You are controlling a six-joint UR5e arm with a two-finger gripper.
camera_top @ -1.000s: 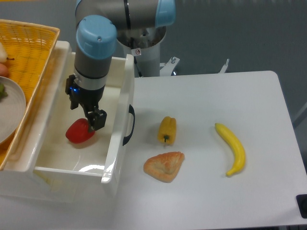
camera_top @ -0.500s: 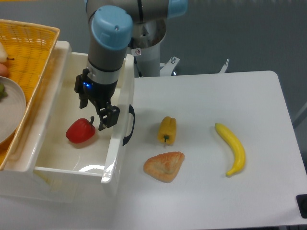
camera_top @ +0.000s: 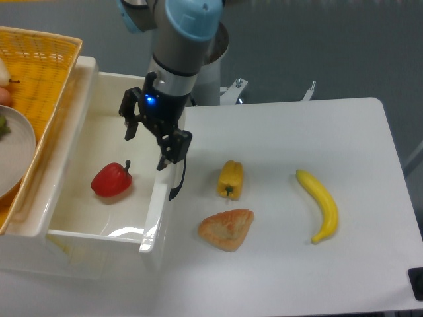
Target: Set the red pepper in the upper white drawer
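Currently: white worktop [camera_top: 291,264] carries most of the loose items. Upper white drawer [camera_top: 82,228] sits at its left side, open top, black curved handle [camera_top: 179,173] on the wall facing the worktop. Yellow wicker basket [camera_top: 46,72] is at far left, overlapping the drawer's left rim, with a grey plate [camera_top: 14,148] partly visible in it.

Arm [camera_top: 178,39] comes down from the top of frame, grey body with blue caps, blue light on at the wrist. Claw [camera_top: 147,145] hangs over the drawer's handle-side wall, jaws wide apart and holding nothing; one fingertip sits inside the drawer line, the other over the rim near the handle.

Banana [camera_top: 319,203] lies at the right of the worktop, well apart from everything else. Croissant-like pastry [camera_top: 227,228] lies near the drawer's front corner. Yellow pepper [camera_top: 230,179] lies just above the pastry, near the handle, not touching it.

Red pepper [camera_top: 111,180] is inside the drawer, resting on its floor, dark stem pointing up and right. It's clear of the claw and not touching the drawer walls as far as I can see.
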